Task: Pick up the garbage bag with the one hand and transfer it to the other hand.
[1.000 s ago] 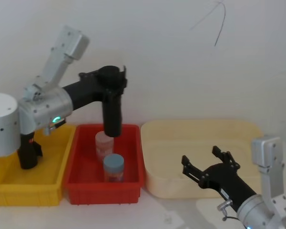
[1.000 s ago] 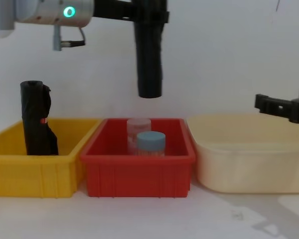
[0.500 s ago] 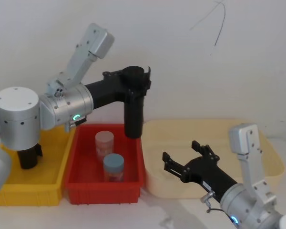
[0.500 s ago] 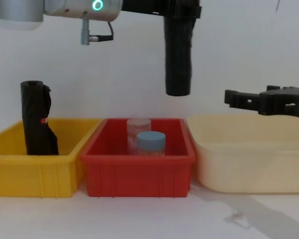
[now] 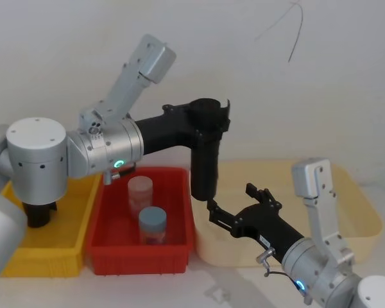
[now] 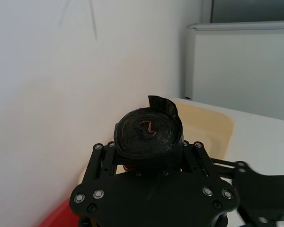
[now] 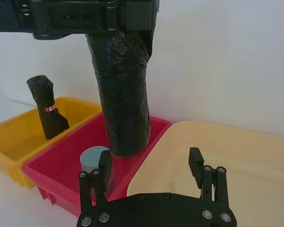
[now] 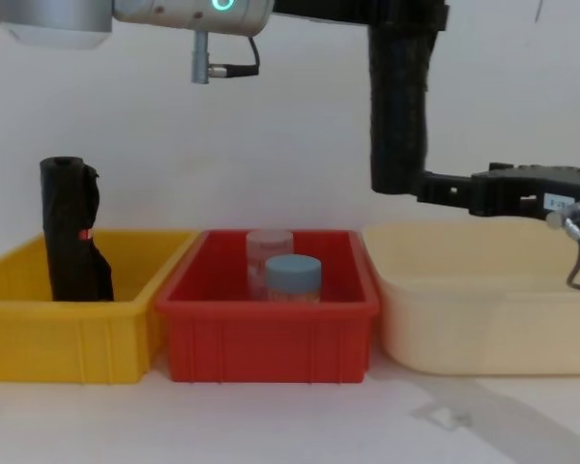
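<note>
Jaws spread wide on the right gripper (image 5: pixel 231 197), nothing between them, reaching in level from the right towards the foot of the garbage bag (image 5: pixel 204 170). Up above, the left gripper (image 5: pixel 208 120) has its jaws clamped round the crinkled top of that bag, which hangs straight down in the air, over the place where the red bin (image 5: pixel 141 249) meets the cream tub (image 5: pixel 366 212).

From the chest view the bag's long axis is plumb vertical and the right gripper lies flat across it, its tips just beside the bag's lowest part. From the head view the bag sits a little to the robot's left of the open gap, not yet inside it, with one fingertip near the lower end.

So, by my reckoning, the right gripper needs to come further left and forward, and perhaps rise, to take the free lower length below the left gripper's hold.
</note>
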You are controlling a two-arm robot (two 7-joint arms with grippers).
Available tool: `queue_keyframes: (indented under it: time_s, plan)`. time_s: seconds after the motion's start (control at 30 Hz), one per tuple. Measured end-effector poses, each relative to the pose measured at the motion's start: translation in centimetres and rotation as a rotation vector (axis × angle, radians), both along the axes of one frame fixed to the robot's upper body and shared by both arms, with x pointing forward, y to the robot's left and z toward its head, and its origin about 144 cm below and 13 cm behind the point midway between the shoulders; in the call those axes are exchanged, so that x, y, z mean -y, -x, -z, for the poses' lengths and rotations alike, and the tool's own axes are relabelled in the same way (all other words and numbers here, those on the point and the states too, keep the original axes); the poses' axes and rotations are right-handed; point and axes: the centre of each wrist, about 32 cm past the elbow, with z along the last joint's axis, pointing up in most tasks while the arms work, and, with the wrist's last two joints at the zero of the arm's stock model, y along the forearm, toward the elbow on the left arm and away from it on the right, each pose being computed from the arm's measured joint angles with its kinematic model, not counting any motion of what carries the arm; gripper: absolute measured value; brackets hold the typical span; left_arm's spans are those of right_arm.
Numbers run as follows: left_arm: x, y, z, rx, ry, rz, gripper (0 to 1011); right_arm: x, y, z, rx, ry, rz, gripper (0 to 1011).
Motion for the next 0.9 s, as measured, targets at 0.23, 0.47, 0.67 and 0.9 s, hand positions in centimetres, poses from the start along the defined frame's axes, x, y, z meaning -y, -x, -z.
queue_keyframes:
  time_s: [0.23, 0.47, 0.67, 0.9]
  plan:
    - [0.4, 0.3, 0.1, -0.015, -0.016, 0.040, 524, -0.2, -0.6, 0.4, -0.009, -0.018, 0.001, 1000]
    - [0.7, 0.3, 0.2, -0.021, -0.039, 0.066, 524, -0.3, -1.2, 0.6, -0.018, -0.043, -0.003, 1000]
    - [0.9, 0.1, 0.6, -0.011, -0.063, 0.066, 524, -0.4, -1.5, 0.4, -0.022, -0.068, -0.017, 1000]
    - [1.1, -0.3, 1.1, 0.008, -0.085, 0.054, 524, -0.5, -1.7, 0.1, -0.037, -0.104, -0.047, 1000]
